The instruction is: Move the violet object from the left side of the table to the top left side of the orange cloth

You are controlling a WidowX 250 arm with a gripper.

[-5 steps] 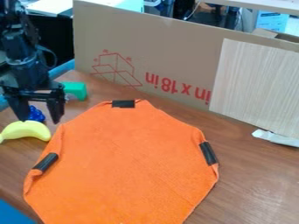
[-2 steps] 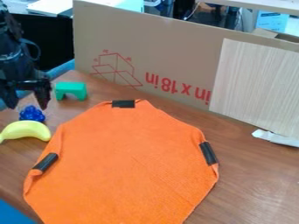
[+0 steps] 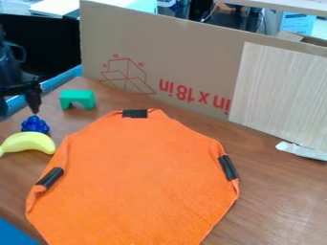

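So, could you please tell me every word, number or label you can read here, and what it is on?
"in x 18in": red, upside down, on the cardboard.
Tiny marks by the red box drawing, same cardboard: too small to read.
Print on the blue-and-white item, upper right: too small.

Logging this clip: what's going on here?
The open black two-finger gripper hangs over the left of the brown wood-look table, holding nothing visible. Near it, the knobbly blue-violet object sits beside a yellow toy banana, off the orange fabric cloth. The move onto the cloth isn't done.
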